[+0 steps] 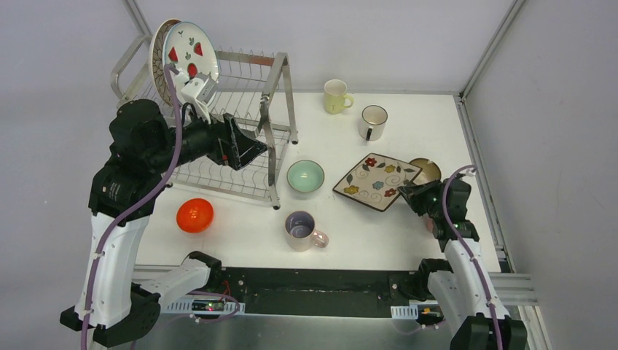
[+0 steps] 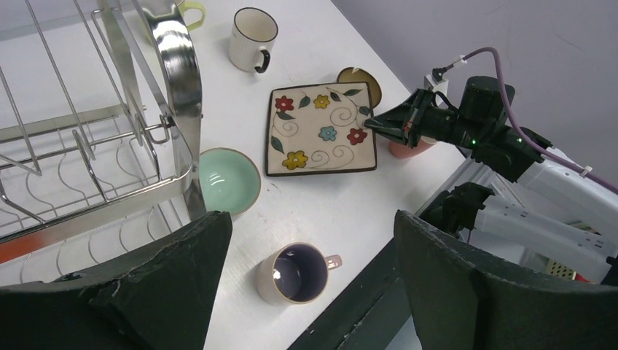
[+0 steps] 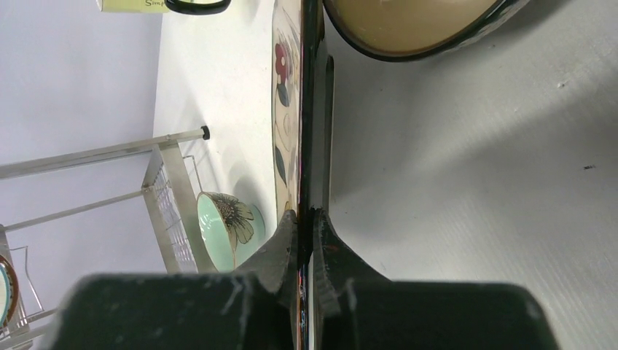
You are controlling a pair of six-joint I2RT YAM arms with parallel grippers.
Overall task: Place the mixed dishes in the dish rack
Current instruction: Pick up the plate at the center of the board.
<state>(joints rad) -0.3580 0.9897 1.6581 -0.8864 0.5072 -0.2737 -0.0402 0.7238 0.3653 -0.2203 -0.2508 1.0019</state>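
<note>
The dish rack (image 1: pixel 248 109) stands at the back left with the red-fruit plate (image 1: pixel 191 51) upright in its top tier and a second round plate (image 1: pixel 155 52) behind it. My left gripper (image 1: pixel 244 149) hovers open and empty by the rack's right end; in the left wrist view its gripper (image 2: pixel 312 219) hangs above the lilac mug (image 2: pixel 295 273). My right gripper (image 1: pixel 408 191) is shut on the near right edge of the flowered square plate (image 1: pixel 377 181), seen edge-on (image 3: pixel 286 109) between the closed jaws (image 3: pixel 306 215). The brown bowl (image 1: pixel 427 170) lies by the plate's right corner.
On the table lie a mint bowl (image 1: pixel 305 176), an orange bowl (image 1: pixel 194 215), the lilac mug (image 1: pixel 300 230), a yellow mug (image 1: pixel 336 95) and a white mug (image 1: pixel 372 122). A pink mug (image 2: pixel 408 149) peeks out under the right arm.
</note>
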